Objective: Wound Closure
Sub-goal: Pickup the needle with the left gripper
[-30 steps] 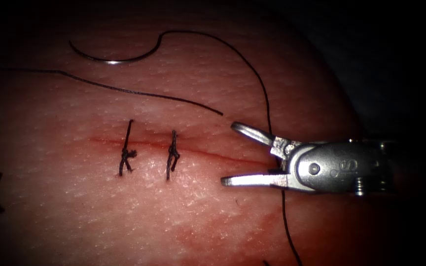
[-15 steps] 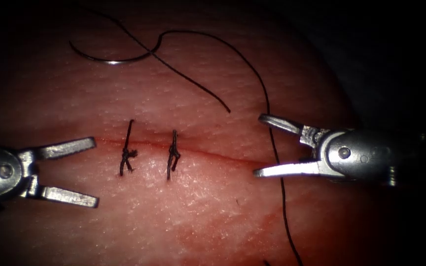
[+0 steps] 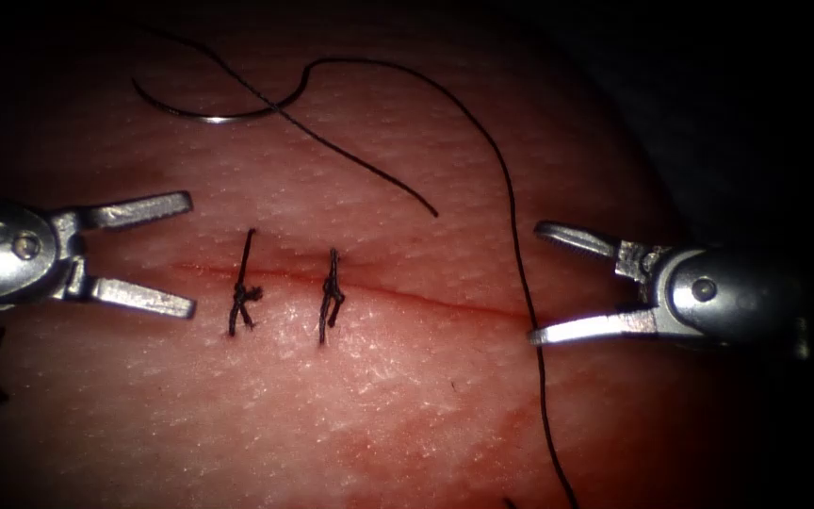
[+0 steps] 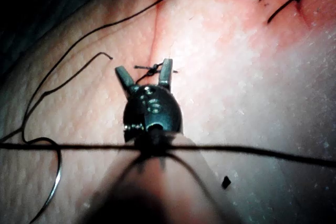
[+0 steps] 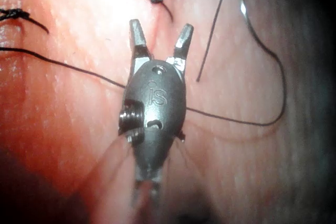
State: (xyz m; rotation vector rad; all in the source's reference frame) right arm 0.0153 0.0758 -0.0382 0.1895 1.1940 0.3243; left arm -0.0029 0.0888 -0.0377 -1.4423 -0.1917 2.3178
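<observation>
The tissue (image 3: pixel 407 396) carries the cut (image 3: pixel 426 300), my landmark, with two tied stitches (image 3: pixel 242 294) across it. The needle (image 3: pixel 204 111) lies free on the skin well above the cut, not in the tissue; its thread (image 3: pixel 506 188) arcs down across the cut's right end. To my judgement, a good pickup takes the needle on its body, away from the tip. The left tool (image 3: pixel 188 253) waits at the cut's left end, fingers wide, holding nothing. The right tool (image 3: pixel 535 283) waits at the right end, fingers wide and empty, beside the thread.
</observation>
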